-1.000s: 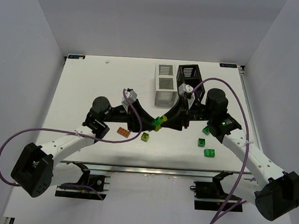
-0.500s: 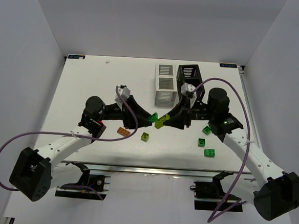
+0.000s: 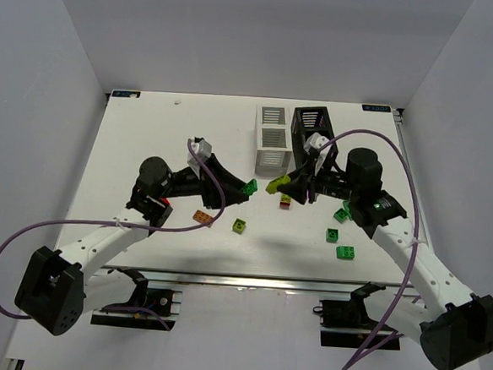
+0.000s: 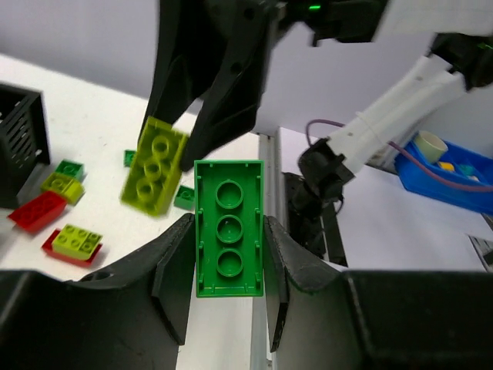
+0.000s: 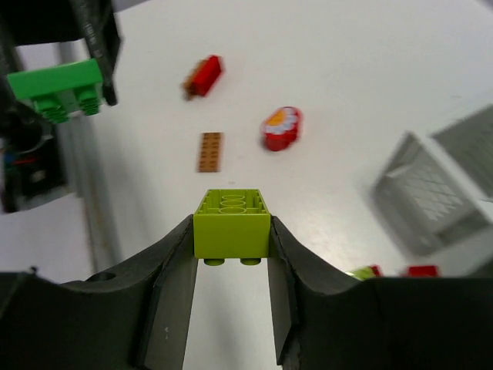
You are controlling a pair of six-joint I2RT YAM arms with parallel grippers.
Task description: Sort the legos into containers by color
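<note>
Left wrist | left end effector (image 4: 228, 266) grips green brick (image 4: 229, 223) | right end effector (image 5: 231, 247) grips lime brick (image 5: 231, 225)

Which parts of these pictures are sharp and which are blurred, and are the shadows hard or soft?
Right wrist view: the held lime brick is sharp, while the white box at the right is blurred. Left wrist view: the held green brick is sharp, and the blue bin far behind it is soft. Top view: even light, only faint soft shadows on the table, no glare.
</note>
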